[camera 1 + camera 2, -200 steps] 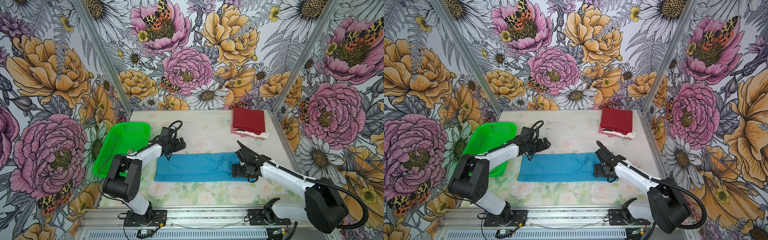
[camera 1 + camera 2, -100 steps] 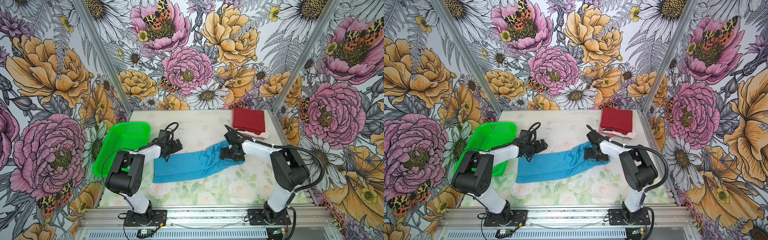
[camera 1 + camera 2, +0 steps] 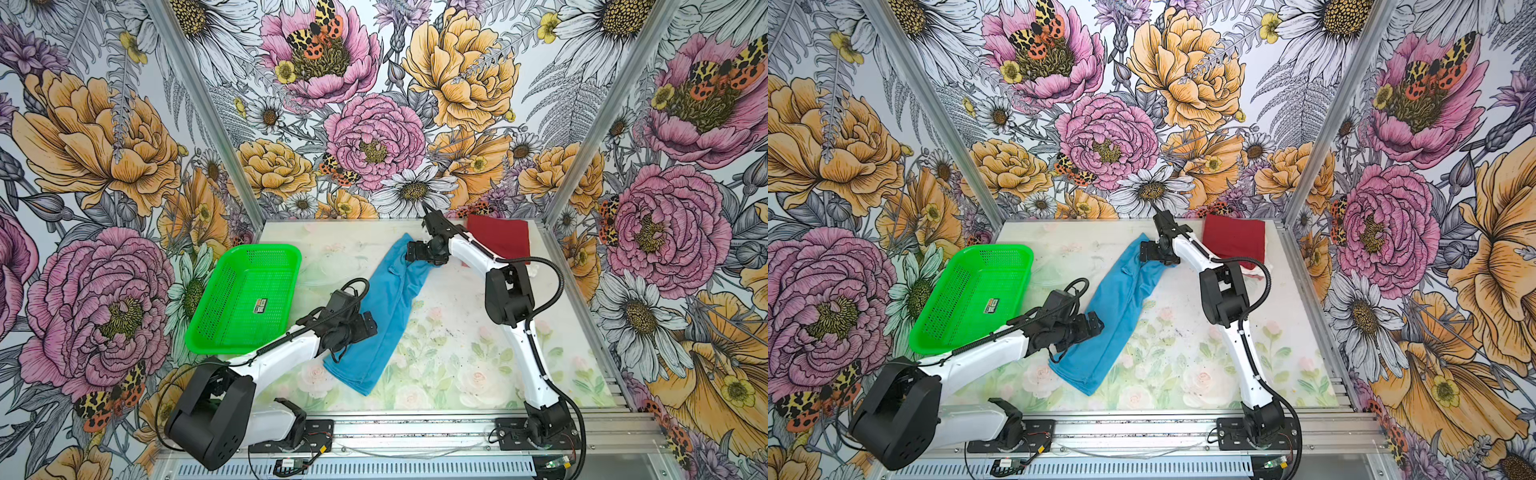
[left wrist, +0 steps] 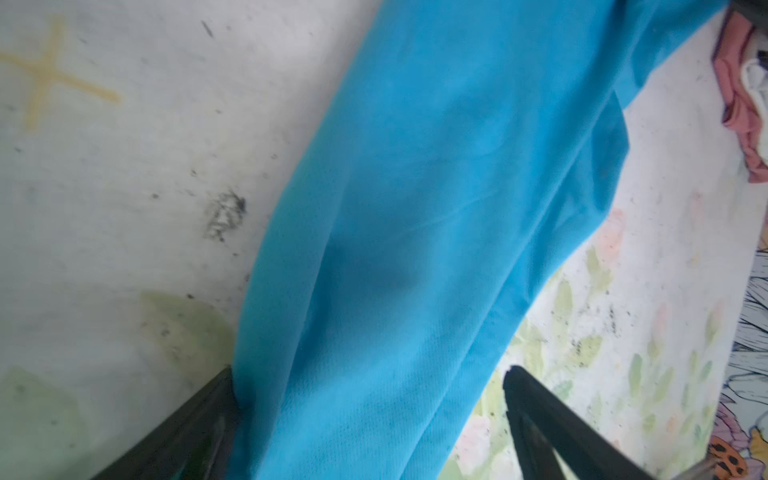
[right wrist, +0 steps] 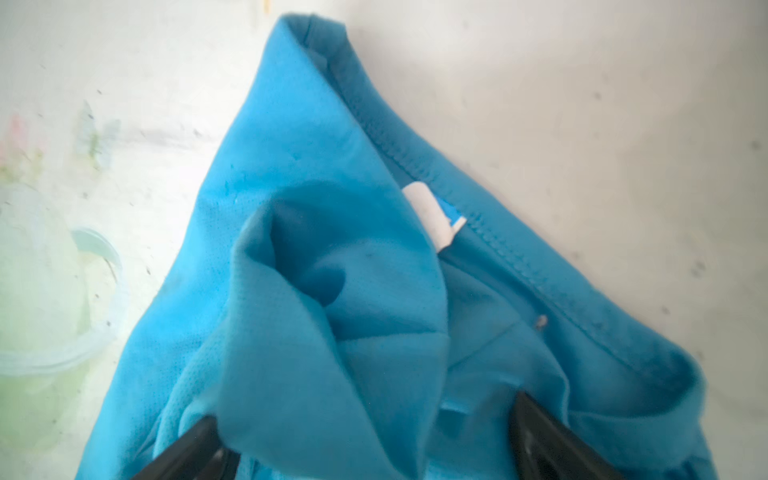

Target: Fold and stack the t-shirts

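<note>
- blue t-shirt (image 3: 386, 307) lay as a long, narrow folded strip, slantwise across the middle of the bench (image 3: 457, 340), with one end near the back and the other toward the front.
- right hand (image 3: 411, 254) sat at the far, collar end. its fingers (image 5: 540, 436) were spread wide, with bunched cloth and the neck label between them, and nothing looked pinched.
- left hand (image 3: 369, 327) hovered at the strip's edge toward the nearer end. its fingers (image 4: 183, 432) were spread too, with cloth lying between them unclamped.
- dark red t-shirt (image 3: 498, 237) lay folded in the back right corner, with pinkish cloth (image 4: 737, 116) and white cloth (image 4: 756, 79) showing at its edge.
- green basket (image 3: 257, 249) stood at the left, apart from the shirts.
- step in hand, as i judged it: the lengthwise folds looked done and the crosswise fold was not yet made.
- next move would call for a firm pinch through all the layers at one end, then bringing that end over the other. the loose collar folds could slip out.
</note>
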